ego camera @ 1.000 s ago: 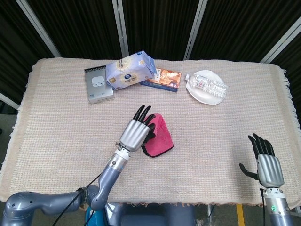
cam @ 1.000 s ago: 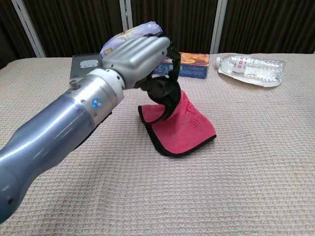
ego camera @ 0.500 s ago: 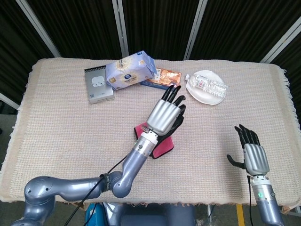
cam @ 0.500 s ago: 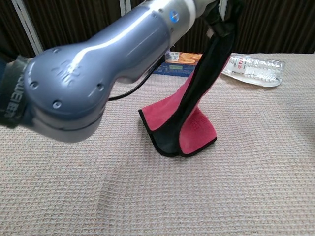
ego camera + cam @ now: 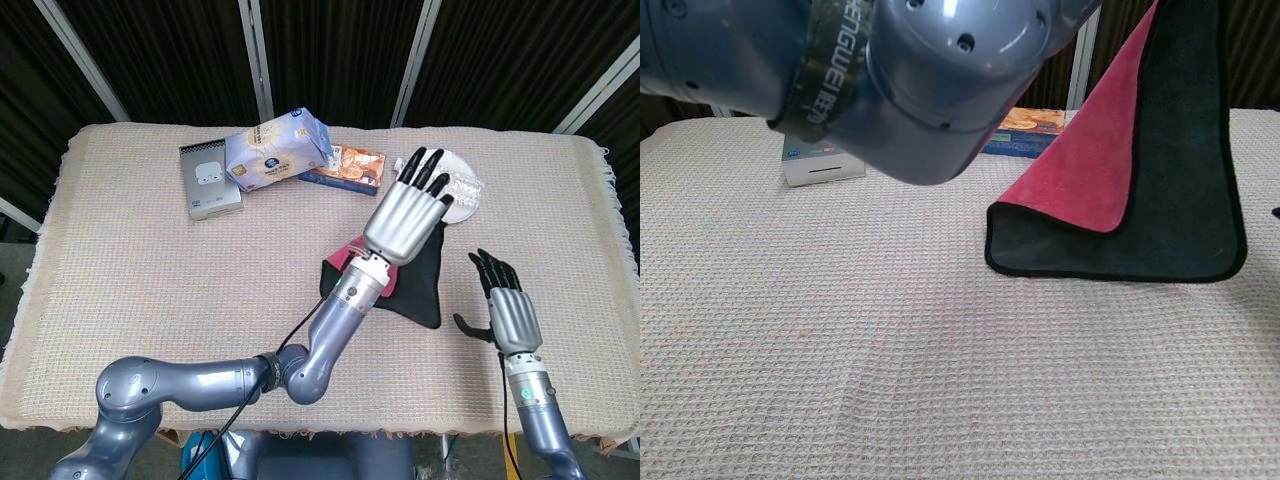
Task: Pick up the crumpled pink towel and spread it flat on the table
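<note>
Holds the pink towel [image 5: 1095,170] up by one edge in the left robot hand [image 5: 405,215], bottom hem resting on the surface [image 5: 150,290], right robot hand [image 5: 510,315] spread and empty nearby; risks refolding if lowered slack, or brushing the plate [image 5: 466,203].

Both arms have glossy blue-grey metallic shells; the left hand [image 5: 405,212] and right hand [image 5: 507,312] have ribbed silver backs and black fingers. A black cable runs along the left arm. Its elbow shell carries small recessed screws and a dark band lettered "HENGWEI".
</note>
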